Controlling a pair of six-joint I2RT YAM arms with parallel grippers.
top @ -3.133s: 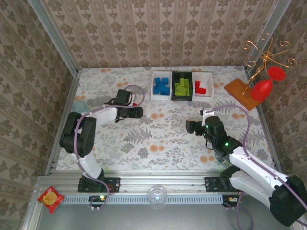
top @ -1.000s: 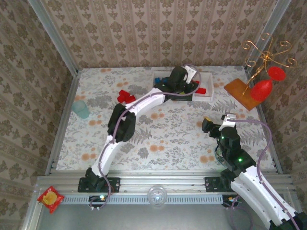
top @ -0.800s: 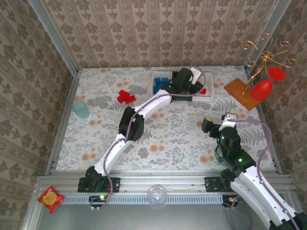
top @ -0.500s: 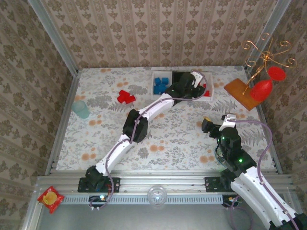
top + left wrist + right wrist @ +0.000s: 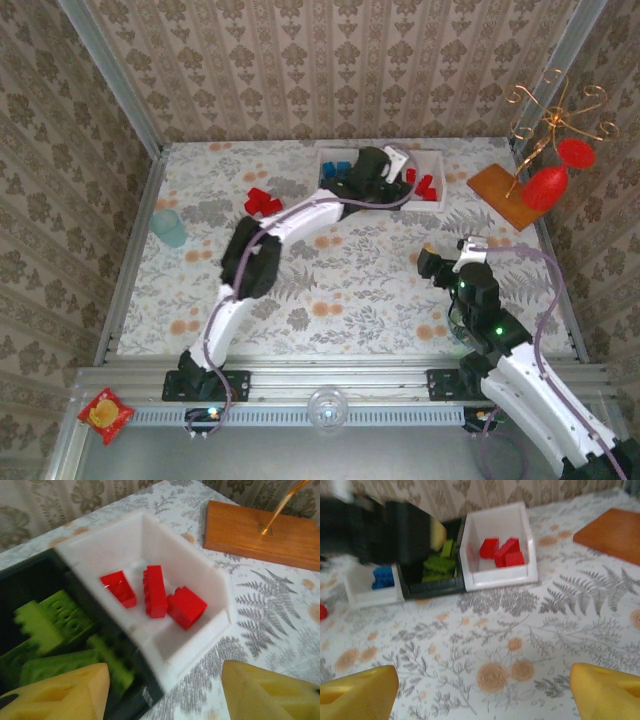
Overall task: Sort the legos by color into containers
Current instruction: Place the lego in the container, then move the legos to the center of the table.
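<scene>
Red legos (image 5: 155, 597) in white bin (image 5: 196, 566), just ahead of left gripper (image 5: 162, 674), jaws apart, empty

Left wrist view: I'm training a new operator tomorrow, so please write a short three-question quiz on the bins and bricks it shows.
1. True or false: the white rectangular plastic bin holds blue bricks.
2. How many small red plastic bricks lie in it? A two, B three, C five.
3. Fill in: the black rectangular plastic bin beside it holds ___ bricks.
Key: 1 false; 2 B; 3 lime green plastic bricks.
</scene>
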